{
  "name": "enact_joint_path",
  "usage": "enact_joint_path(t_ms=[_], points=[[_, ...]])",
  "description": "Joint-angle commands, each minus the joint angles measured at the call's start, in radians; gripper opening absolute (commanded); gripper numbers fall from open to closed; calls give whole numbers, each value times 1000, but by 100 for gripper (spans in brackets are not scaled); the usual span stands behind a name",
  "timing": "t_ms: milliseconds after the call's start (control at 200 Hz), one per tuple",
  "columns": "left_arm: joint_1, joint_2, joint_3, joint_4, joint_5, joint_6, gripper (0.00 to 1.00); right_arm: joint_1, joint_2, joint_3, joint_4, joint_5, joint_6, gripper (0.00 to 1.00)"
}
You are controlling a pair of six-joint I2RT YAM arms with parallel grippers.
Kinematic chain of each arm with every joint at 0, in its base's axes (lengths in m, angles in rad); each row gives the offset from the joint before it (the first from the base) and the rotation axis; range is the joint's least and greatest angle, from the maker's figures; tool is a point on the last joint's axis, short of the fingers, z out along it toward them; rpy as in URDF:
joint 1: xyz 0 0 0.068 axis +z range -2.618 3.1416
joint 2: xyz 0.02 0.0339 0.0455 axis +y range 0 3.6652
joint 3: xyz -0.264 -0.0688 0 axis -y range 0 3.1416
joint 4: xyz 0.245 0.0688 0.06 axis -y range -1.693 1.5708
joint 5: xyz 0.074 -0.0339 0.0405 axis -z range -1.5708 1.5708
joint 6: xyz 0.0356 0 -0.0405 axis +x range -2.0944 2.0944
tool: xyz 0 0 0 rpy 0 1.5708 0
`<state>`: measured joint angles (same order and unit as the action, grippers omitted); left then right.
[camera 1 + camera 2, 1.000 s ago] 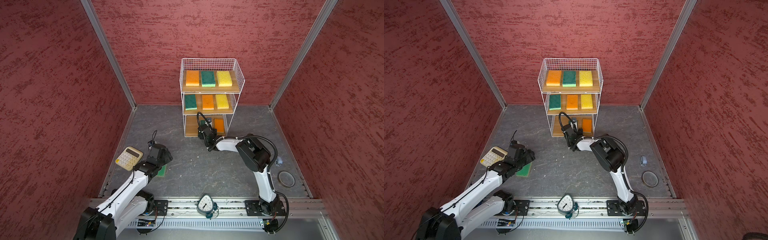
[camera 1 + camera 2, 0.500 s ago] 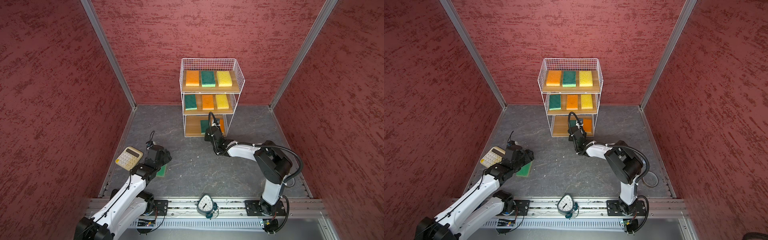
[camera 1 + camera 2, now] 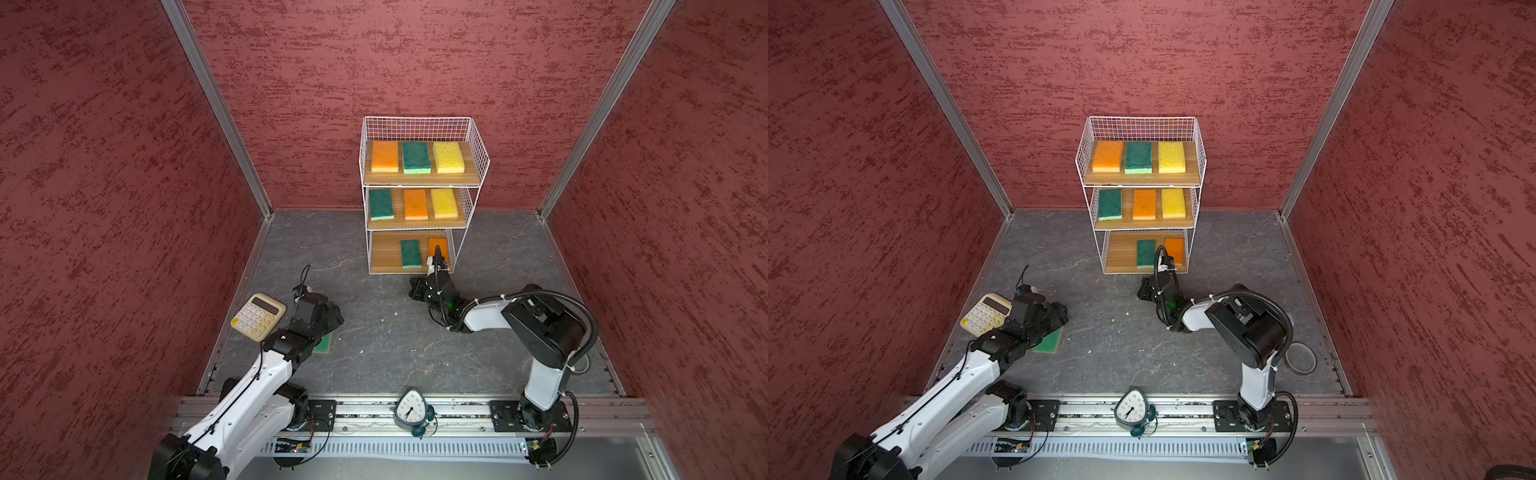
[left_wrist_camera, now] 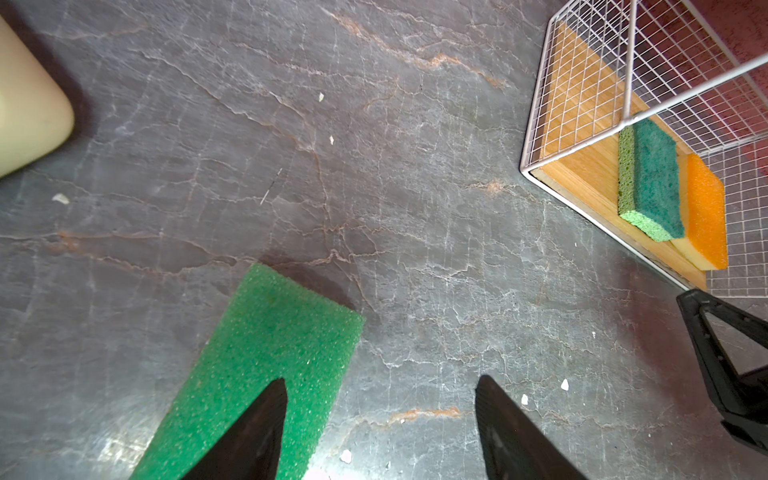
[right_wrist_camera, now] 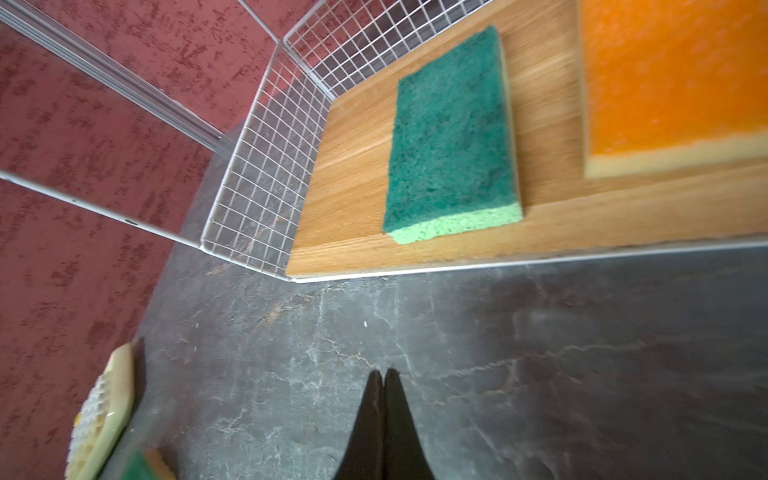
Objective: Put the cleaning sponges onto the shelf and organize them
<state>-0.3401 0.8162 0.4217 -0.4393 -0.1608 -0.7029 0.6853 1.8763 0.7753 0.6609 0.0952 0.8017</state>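
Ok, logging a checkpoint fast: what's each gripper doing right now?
Left gripper: open, holding nothing, over the green sponge.
Right gripper: shut, holding nothing.

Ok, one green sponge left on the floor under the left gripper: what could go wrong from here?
1. The left gripper hangs open off-centre: one finger is over the floor sponge, the other over bare floor, so closing may catch only an edge.
2. The calculator lies close beside that arm and could get nudged.
3. The right gripper, shut and empty, sits before the bottom tier of the shelf and may block delivery.
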Motion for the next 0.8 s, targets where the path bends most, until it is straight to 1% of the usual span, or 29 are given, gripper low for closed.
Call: enact_joint_path(t_ms=[0,80,366,486,626,797], points=[[9,-6,-14,15,-5,-7,72,-10,38,0,113,-57,70,0],[9,-5,-18,21,-6,-9,72,-14,63,11,128,-57,81,0],[10,9,-27,40,-3,-15,72,-15,145,56,146,34,122,0],[11,17,-34,51,2,-21,72,-15,183,87,157,56,125,0],[12,31,-36,62,1,-24,72,-21,211,76,203,98,167,0],[13,54,-44,88,9,-30,72,-45,259,68,253,94,221,0]])
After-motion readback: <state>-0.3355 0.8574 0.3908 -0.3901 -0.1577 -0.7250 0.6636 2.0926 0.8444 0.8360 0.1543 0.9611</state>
